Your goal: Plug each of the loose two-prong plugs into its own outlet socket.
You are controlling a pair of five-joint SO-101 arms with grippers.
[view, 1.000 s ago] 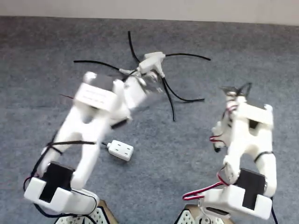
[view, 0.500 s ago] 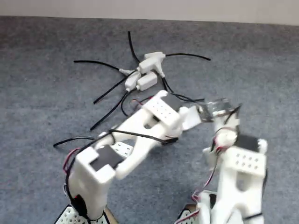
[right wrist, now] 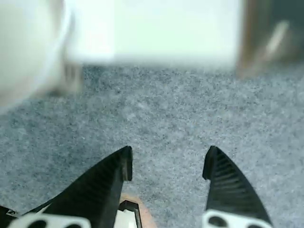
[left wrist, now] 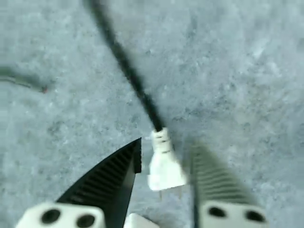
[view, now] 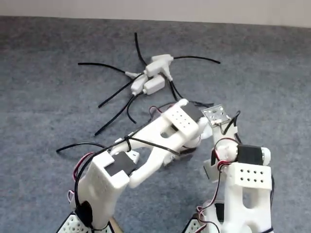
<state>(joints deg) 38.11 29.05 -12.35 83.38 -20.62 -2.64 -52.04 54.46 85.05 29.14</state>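
Observation:
A white two-prong plug (left wrist: 164, 164) on a black cord (left wrist: 126, 66) lies on the grey carpet. My left gripper (left wrist: 164, 142) is open, with one finger on each side of the plug and a gap at both sides. In the high view the left arm (view: 181, 121) stretches across the middle, hiding the plug beneath it. My right gripper (right wrist: 169, 151) is open over bare carpet, close to the right of the left arm's white body (right wrist: 156, 28). White outlet blocks (view: 158, 65) with cords plugged in lie at the back centre.
Black cords (view: 116, 109) fan out from the outlet blocks across the carpet. The right arm (view: 245, 177) stands at the front right. A small white piece (view: 133, 156) peeks out beside the left arm. A pale wall edge runs along the far side.
The left arm swung from the outlet blocks at the back left to the centre right and lowered. The right arm turned and leaned in toward it.

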